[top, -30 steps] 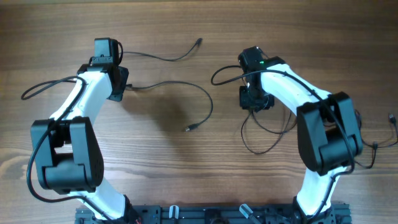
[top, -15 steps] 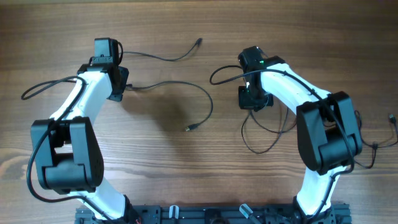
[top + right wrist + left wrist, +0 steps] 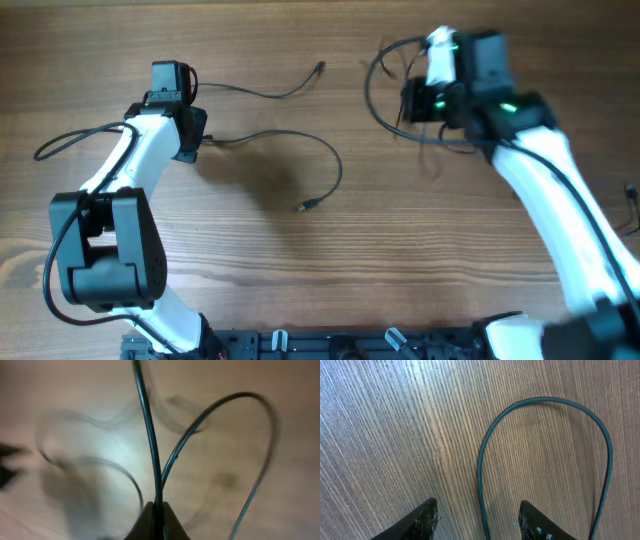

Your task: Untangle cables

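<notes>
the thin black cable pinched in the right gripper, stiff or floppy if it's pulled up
Probably floppy: the cable leaves the shut right gripper and bends into loose loops. Likely light, being so thin. It looks smooth, so it might slide through the pinch, and its loops could snag each other.

I see a brown wooden table [image 3: 300,290] with a clear grain. On it lies a long cable [image 3: 340,172], thin and black, which curves round to a small plug near the middle. A short cable [image 3: 280,96] lies near the far edge, apart from the long one.
</notes>
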